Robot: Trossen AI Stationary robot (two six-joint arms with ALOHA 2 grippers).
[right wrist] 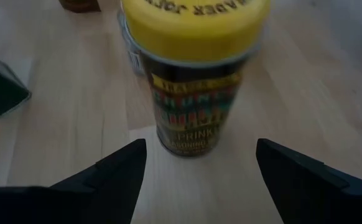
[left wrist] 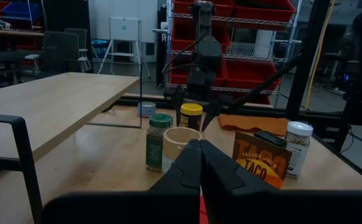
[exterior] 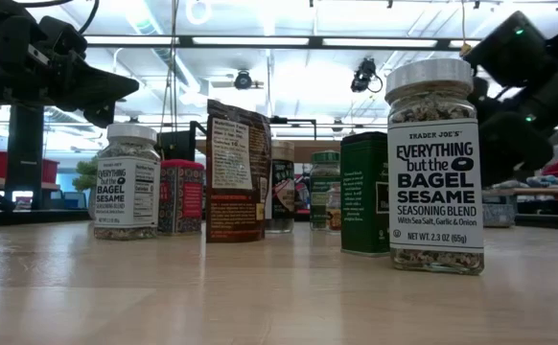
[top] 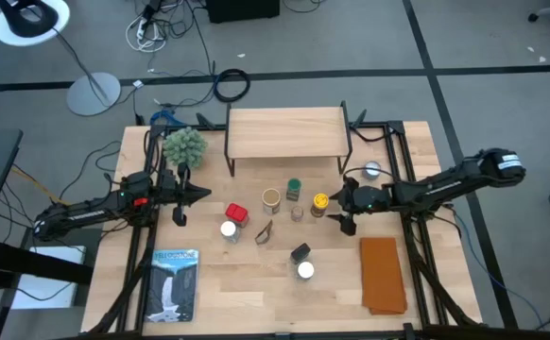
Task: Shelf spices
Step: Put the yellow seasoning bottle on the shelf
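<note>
Tabletop (top: 256, 293): pale wood planks with a smooth matte grain, rectangular.
Shelf (top: 286, 132): flat light-wood board on thin black metal legs, at the far middle of the tabletop; nothing stands on it.
Spices: clustered on the tabletop in front of the shelf, none shelved.
Yellow-capped jar (right wrist: 193, 68): cylindrical, printed wrapper, ribbed plastic lid; stands upright just ahead of the right claw.
Right claw (right wrist: 199, 162): dark angular fingers spread wide to either side of the yellow-capped jar, not touching it, holding nothing.
Left claw (left wrist: 199, 155): fingers pressed together into a wedge, empty, pointing toward the cluster from the left.
Tan canister (top: 271, 199): round, open-looking top, beside a green-capped jar (top: 294, 189).
Red tin (top: 236, 213): boxy, next to a white-capped jar (top: 228, 229).
Bagel seasoning jar (exterior: 435, 165): clear glass, silver-white lid, seeds visible; nearest the low camera.
Green tin (exterior: 365, 192): rectangular metal, behind that jar.
Taco packet (left wrist: 262, 165): flat orange paper, upright.
Orange cloth (top: 383, 274): folded rectangle at right.
Plant (top: 184, 146): fuzzy green, near the shelf's left end.
</note>
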